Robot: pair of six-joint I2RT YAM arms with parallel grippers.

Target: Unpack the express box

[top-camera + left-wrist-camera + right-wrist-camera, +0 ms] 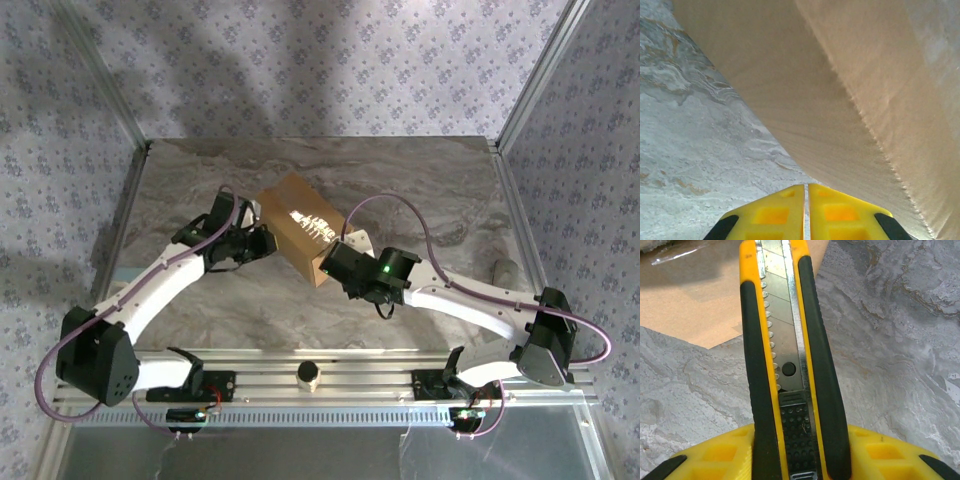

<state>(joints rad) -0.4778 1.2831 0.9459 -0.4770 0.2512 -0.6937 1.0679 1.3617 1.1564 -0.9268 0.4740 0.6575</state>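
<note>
The right gripper [797, 455] clamps a yellow-and-black snap-blade utility knife [790, 365], its tip at the brown corrugated cardboard express box [298, 228], which lies between both grippers. The left gripper [806, 210], pinched together and empty, sits beside the box's left side. The cut should run shallow along the seam, with the box braced.

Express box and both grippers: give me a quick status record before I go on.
express box: brown cardboard, looks closed, lying on the marble table between the arms
left gripper: shut, nothing between the fingers, at the box's left side
right gripper: shut on a yellow-and-black utility knife
knife direction: toward the box's near end
knife touching box: cannot tell
</note>
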